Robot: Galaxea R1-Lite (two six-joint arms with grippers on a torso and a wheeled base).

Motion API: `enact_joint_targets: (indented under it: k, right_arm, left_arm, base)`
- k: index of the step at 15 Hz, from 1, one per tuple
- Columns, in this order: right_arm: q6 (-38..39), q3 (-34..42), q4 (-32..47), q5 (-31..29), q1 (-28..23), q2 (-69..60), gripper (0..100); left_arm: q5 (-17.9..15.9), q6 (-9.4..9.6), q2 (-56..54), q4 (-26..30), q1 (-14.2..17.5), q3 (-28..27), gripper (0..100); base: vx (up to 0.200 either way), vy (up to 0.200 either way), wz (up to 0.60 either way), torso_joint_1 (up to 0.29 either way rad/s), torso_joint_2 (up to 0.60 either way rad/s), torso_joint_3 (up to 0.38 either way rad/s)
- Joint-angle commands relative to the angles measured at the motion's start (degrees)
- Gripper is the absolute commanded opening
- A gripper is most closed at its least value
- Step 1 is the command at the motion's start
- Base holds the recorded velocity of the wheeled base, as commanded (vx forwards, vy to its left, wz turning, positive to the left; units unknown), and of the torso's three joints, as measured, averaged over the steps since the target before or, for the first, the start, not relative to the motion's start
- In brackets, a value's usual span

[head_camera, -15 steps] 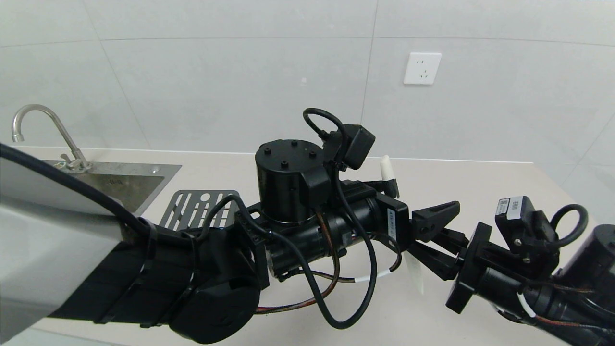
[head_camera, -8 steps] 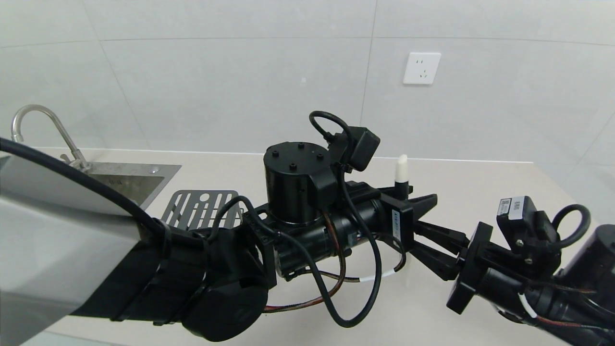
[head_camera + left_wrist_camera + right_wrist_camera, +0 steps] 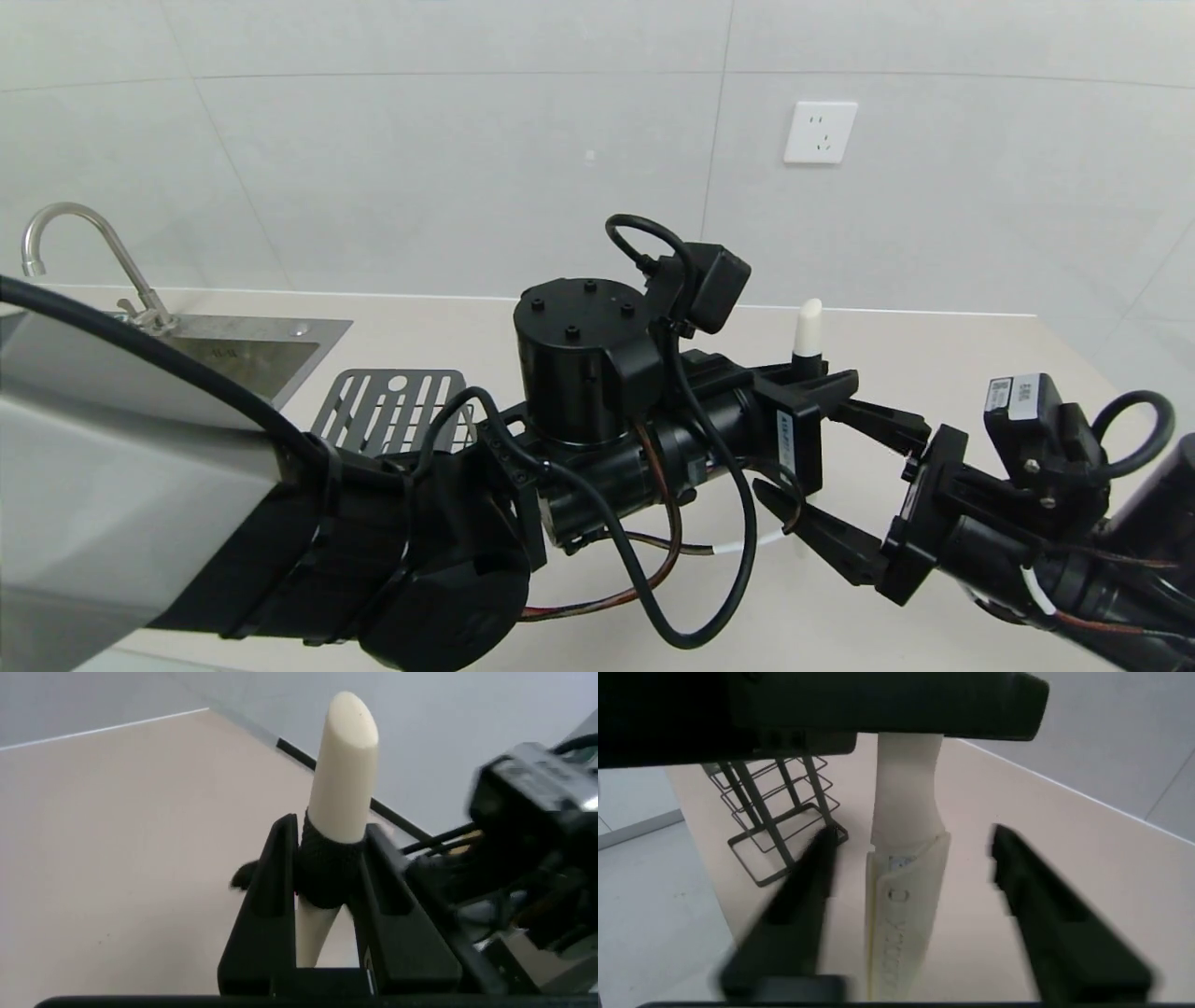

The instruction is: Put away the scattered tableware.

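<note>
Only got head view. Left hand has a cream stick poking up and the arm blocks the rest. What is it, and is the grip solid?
Observer: In the left wrist view, the left hand is shut on a dark collar of the cream utensil, with the rounded handle end sticking up above it.
Operator: And below the hand?
Observer: In the right wrist view, a flat cream part hangs down. It looks like a sheathed blade. It sits between the right hand's open fingers, with a gap on both sides.
Operator: Anywhere to drop it?
Observer: A black wire rack stands on the counter beyond the utensil.
</note>
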Motion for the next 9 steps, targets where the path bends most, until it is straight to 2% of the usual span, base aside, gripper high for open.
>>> enact_joint_targets:
  k: [1,5,6,8,9]
  right_arm:
    - [-0.06,0.19,-0.09,0.05,-0.24,-0.22,100]
    - [-0.23,1.07,-0.09,-0.03,-3.4,-1.63,100]
    - [-0.32,1.77,-0.09,0.05,-4.28,-2.07,100]
    - [-0.41,3.44,-0.09,0.05,-6.74,-5.76,100]
    - [-0.41,3.79,-0.09,0.14,-8.5,-10.5,100]
  left_arm:
    - [0.8,-0.01,-0.54,0.0,0.63,0.1,0]
    - [3.43,0.43,-2.48,0.09,3.53,0.36,0]
    - [3.87,1.14,-3.88,0.0,4.41,1.15,0]
    - [3.61,5.27,-8.19,-0.09,6.25,3.97,0]
    - [3.61,5.35,-10.56,-0.62,6.25,6.51,0]
  base:
    - [0.0,0.0,0.0,0.0,0.0,0.0]
    - [0.0,0.0,0.0,0.0,0.0,0.0]
    - [0.0,0.0,0.0,0.0,0.0,0.0]
    - [0.0,0.0,0.0,0.0,0.0,0.0]
    - [0.0,0.0,0.0,0.0,0.0,0.0]
